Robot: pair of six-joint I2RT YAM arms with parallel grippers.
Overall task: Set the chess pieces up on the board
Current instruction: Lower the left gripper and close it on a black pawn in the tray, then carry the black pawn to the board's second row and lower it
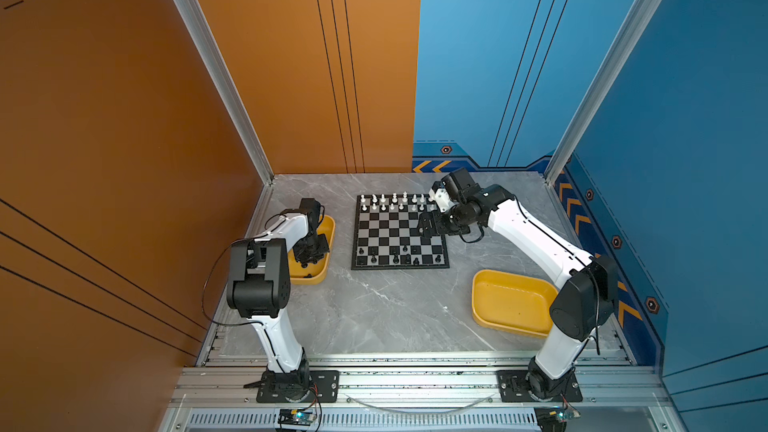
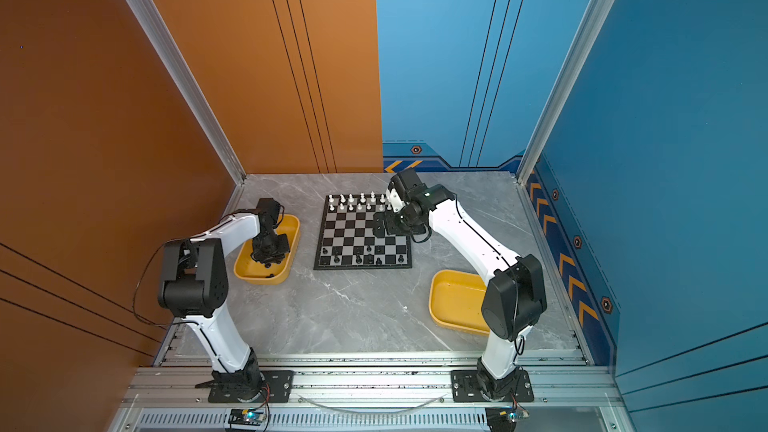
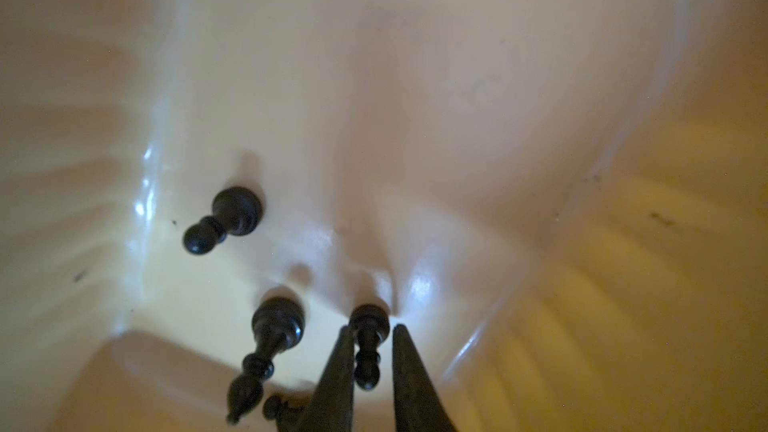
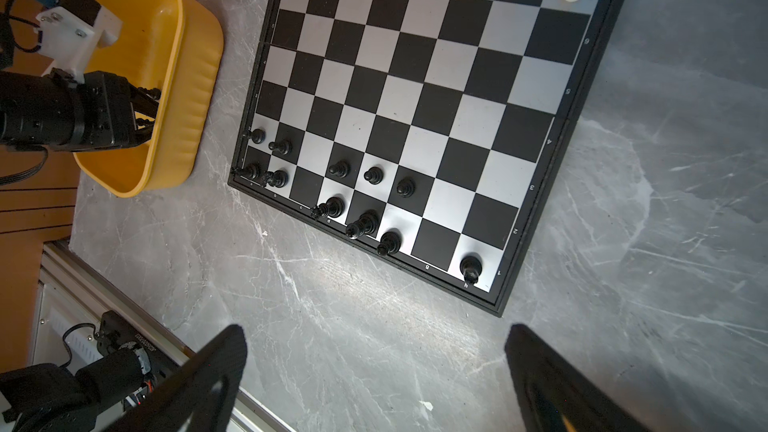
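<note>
Now, left gripper (image 3: 372, 327) sat narrow about pawn (image 3: 367, 361) in tray (image 1: 316, 279) at 9 o'clock of board (image 1: 390, 234); firm pinch I couldn't confirm. Judged pawn light, rigid, slick plastic; neck under knob looked best hold. Right gripper (image 4: 376, 330) gaped wide, empty, near 3 o'clock edge.

My left tool (image 3: 370, 327) sits low in the yellow tray (image 1: 330, 238), closed about a black pawn (image 3: 368, 347). The walls hem it in and a taller black piece (image 3: 270, 347) lies just beside it, so only upward is open. On the board (image 1: 399, 230) I see bare middle rows between the white pieces (image 1: 394, 200) and the black pieces (image 1: 395, 258). My right tool (image 4: 374, 332) hangs wide-jawed over the board's right edge. The surface (image 1: 374, 309) nearer me is open.
</note>
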